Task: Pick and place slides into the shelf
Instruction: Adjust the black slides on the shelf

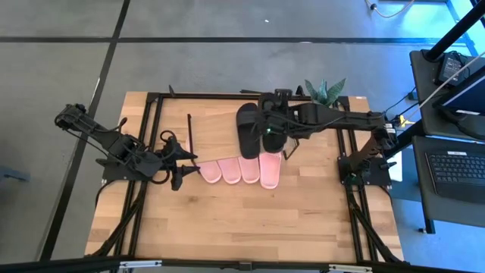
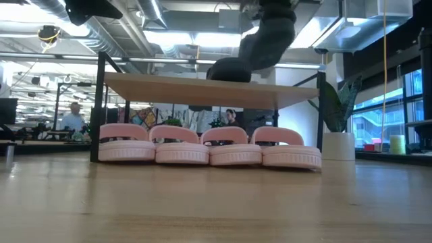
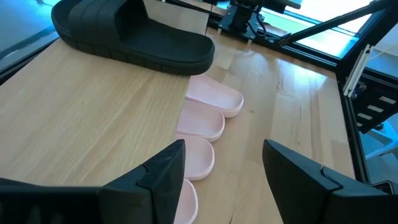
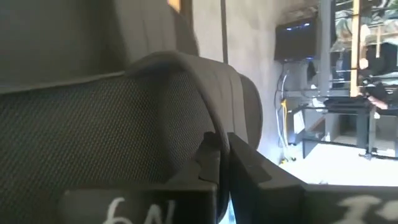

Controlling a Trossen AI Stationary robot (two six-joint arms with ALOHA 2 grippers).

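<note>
On the left side of the light wooden bench (image 1: 227, 220), the left gripper (image 1: 182, 168) hangs high just beside the left end of the shelf (image 1: 216, 129), a small rack with a pale wood top board and thin black wire legs. Its dark fingers (image 3: 163, 171) stand wide apart and hold nothing; the left wrist view looks between them along the top board.

Under the shelf, four light pink slide sandals with wide straps (image 2: 209, 146) sit in a row on the bench, side by side and touching, their ends poking out past the board's front edge (image 1: 236, 170).

On top of the board lies one matte black slide sandal (image 1: 248, 130), flat, toward the board's right half. Just to its right, the right gripper (image 1: 273, 135) reaches in from the bench's right side, and its fingers are pinched shut on the wide strap of a second matte black slide (image 4: 155, 106). In the low view this second slide (image 2: 229, 69) hangs tilted at the top board, under the right arm; whether it touches the board cannot be told.

A green potted plant in a white pot (image 1: 324, 91) stands at the bench's far right corner.
</note>
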